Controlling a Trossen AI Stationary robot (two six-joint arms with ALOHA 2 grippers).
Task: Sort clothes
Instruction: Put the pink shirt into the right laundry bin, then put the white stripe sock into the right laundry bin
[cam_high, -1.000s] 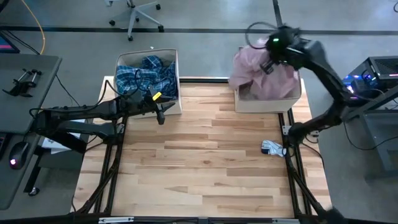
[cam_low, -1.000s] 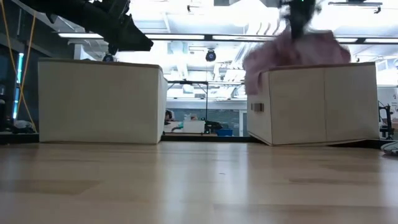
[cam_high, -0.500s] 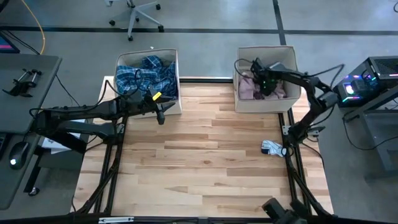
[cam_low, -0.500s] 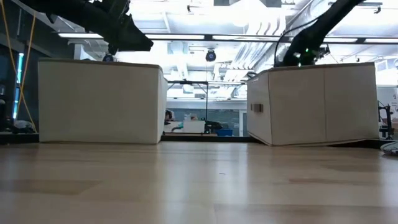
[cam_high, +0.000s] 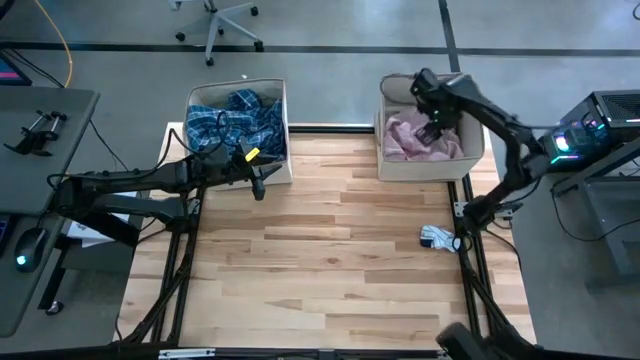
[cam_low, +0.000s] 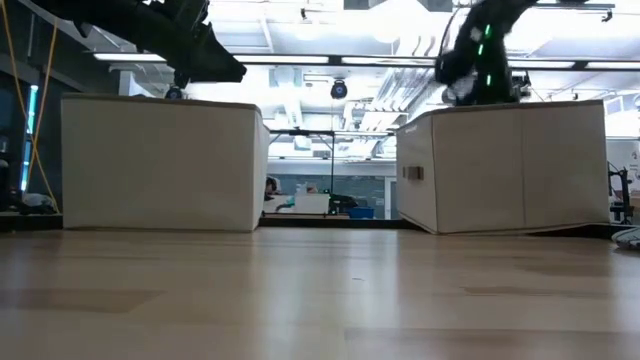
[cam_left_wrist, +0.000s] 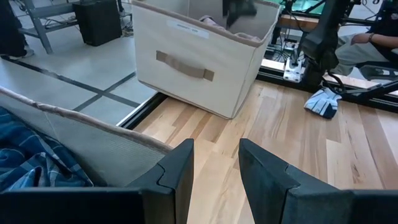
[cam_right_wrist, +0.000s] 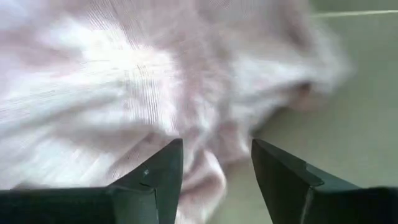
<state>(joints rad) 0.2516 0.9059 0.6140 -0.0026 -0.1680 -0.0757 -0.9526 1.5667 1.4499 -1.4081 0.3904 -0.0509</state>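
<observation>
A pale pink garment lies bunched inside the right beige box. My right gripper hangs over it, pointing steeply down. In the right wrist view its fingers stand open just above the pink cloth. A blue-white plaid shirt fills the left beige box. My left gripper waits open at that box's near right corner, with nothing between its fingers. A small white and blue glove lies on the table near its right edge.
The two boxes stand at the table's far edge, with a gap between them. The wooden tabletop stretches bare in front of them. The right arm's base stands close behind the glove.
My right gripper has come down from high above the right box to just over its contents and has tipped to point steeply down. The pink garment, which hung over the box's front and left rim, now lies wholly inside the box.
</observation>
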